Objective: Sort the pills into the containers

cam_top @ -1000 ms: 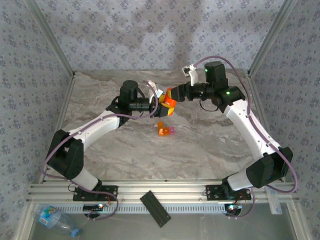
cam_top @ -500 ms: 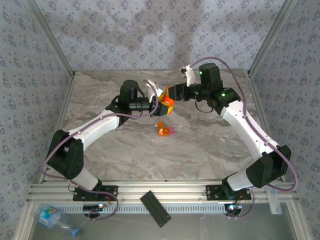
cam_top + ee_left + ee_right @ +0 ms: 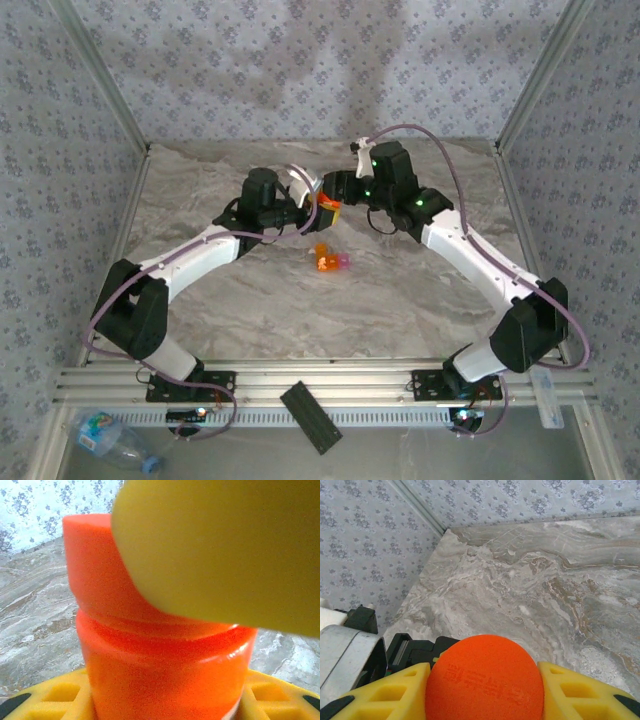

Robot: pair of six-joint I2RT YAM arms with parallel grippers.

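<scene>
Right wrist view: your right claw grips the cap; facing it, your left claw clamps the pill bottle; skewed twisting risks a spill.

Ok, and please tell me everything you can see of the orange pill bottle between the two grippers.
The orange pill bottle is a small glossy cylinder, plastic by its look, with a wide body and a narrower upper part. Its round end face bears faint raised lettering. It is held above the marble table, roughly upright. The left gripper clasps the body between yellow pads; the right gripper grips the other end. Its contents cannot be seen.
</scene>
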